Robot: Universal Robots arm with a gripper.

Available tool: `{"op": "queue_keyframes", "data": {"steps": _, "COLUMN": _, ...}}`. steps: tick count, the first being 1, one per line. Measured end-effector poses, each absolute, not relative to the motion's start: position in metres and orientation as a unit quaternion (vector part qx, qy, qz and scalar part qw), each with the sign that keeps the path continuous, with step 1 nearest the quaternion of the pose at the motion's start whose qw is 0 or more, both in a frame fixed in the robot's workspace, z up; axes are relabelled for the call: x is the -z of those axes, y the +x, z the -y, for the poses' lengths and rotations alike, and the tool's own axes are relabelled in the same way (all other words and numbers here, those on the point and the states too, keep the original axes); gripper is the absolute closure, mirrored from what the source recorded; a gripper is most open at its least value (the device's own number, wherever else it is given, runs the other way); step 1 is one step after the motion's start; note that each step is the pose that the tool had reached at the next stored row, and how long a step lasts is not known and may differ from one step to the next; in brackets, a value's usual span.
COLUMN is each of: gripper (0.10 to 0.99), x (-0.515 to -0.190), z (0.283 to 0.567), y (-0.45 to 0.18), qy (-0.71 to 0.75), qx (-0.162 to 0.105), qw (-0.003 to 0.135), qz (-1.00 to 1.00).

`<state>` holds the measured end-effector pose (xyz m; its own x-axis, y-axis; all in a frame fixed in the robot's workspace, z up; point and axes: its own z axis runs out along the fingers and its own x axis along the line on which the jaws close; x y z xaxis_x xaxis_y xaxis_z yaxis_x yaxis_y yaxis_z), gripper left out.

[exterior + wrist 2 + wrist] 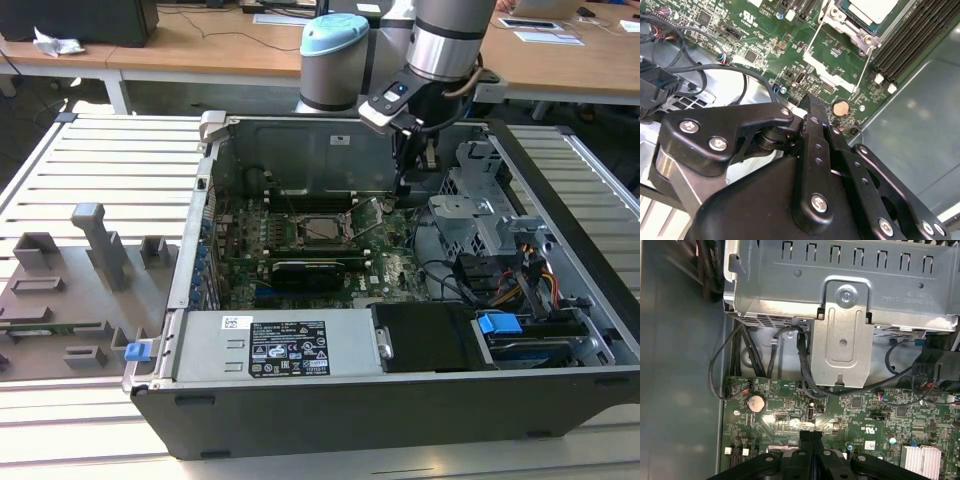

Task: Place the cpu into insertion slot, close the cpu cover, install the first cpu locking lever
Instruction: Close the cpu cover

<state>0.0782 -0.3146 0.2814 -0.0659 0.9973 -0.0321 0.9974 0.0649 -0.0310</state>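
One closed end effector above motherboard

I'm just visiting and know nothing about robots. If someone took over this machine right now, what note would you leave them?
The end effector: shut, nothing seen in it, above the green board near the coin battery, to the exterior view's right of the insertion slot.
The cpu: lies in the slot, silvery top showing.
The cpu cover: appears open, raised off the chip.
Left: the cover is still to be closed, and a thin locking lever looks raised off the board, seemingly not latched.
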Motion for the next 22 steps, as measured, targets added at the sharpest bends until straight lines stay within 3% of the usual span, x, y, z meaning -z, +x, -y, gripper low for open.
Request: {"op": "queue_keyframes", "data": {"steps": 22, "gripper": 0.980, "x": -0.252, "z": 0.315, "y": 0.079, "qy": 0.683, "qx": 0.022, "qw": 0.001, "qz": -0.730}}
